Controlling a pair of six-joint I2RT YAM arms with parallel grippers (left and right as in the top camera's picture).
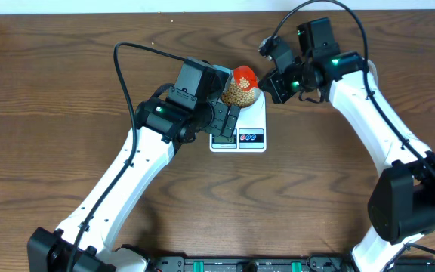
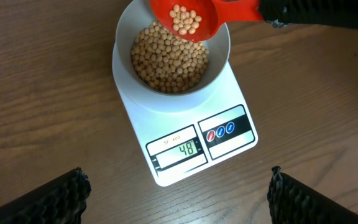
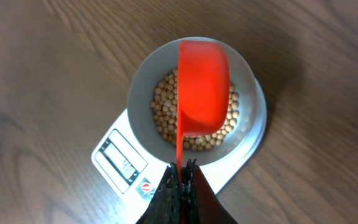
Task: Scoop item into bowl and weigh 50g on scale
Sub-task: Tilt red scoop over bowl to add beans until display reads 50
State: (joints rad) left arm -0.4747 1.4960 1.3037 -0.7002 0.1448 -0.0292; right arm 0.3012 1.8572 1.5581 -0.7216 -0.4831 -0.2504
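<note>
Overhead view: one white scale [image 1: 254, 121] sits near the middle of the worktop, reading 48. One bowl [image 2: 124, 42] of beans [image 2: 166, 62] stands on it. The right hand [image 3: 182, 180] pinches one red scoop [image 3: 202, 87], holding a few beans, above the bowl. The left hand [image 2: 178, 196] is spread, empty.

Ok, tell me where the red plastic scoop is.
In the left wrist view the red plastic scoop hovers over the pale round bowl of tan beans on the white scale, held by the right gripper.
</note>
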